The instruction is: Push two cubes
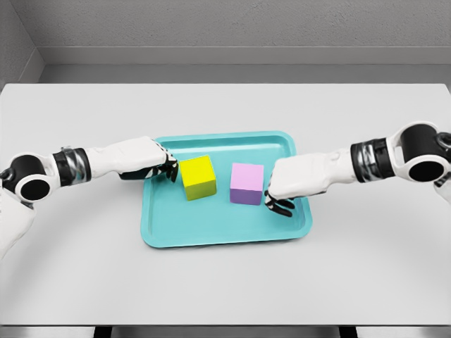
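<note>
A yellow cube (198, 177) and a pink cube (246, 184) stand side by side, a small gap apart, on a teal tray (211, 229). My left hand (168, 167) reaches over the tray's left rim, its dark fingertips touching the yellow cube's left face. My right hand (278, 200) comes in from the right, fingers curled down against the pink cube's right face. Neither hand grasps a cube.
The tray lies in the middle of a white table (84, 267). A grey wall runs behind the table's far edge. Both forearms stretch low across the table surface.
</note>
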You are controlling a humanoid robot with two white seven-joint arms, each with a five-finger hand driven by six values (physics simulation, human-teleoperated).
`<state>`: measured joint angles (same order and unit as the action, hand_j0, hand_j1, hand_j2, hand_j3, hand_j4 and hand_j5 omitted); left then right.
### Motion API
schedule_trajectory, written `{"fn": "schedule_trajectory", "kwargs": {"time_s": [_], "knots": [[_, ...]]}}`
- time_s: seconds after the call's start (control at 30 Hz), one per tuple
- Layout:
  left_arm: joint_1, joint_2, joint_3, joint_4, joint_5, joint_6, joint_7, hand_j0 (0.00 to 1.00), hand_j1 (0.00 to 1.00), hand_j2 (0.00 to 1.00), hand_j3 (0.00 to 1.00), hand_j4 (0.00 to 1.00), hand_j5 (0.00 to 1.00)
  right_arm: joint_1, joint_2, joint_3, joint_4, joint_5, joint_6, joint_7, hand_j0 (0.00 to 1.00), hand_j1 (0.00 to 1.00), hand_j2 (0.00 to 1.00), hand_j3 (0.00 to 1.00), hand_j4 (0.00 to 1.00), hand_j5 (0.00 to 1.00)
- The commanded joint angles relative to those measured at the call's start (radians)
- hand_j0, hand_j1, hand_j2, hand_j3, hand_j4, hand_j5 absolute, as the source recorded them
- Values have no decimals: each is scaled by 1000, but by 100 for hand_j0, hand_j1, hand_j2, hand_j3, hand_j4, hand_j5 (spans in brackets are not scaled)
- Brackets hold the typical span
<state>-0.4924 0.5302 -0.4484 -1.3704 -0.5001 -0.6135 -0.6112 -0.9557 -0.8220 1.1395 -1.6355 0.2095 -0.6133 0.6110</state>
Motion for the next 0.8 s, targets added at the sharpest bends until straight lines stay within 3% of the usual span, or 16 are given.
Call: {"fn": "schedule_trajectory", "kwargs": {"time_s": [0.0,0.23,0.77], "knots": [[-2,-3,0,2,6,3,0,39,39,39,39,39,39,0,1,12,-1,-7,2,0,11,11,11,11,11,11],[-8,-27,0,2,-18,3,0,39,39,39,39,39,39,-12,50,58,8,-7,2,0,11,11,11,11,11,11],[-38,-41,-36,2,-54,3,0,36,36,36,36,36,36,-12,98,59,88,-12,2,0,11,11,11,11,11,11]]}}
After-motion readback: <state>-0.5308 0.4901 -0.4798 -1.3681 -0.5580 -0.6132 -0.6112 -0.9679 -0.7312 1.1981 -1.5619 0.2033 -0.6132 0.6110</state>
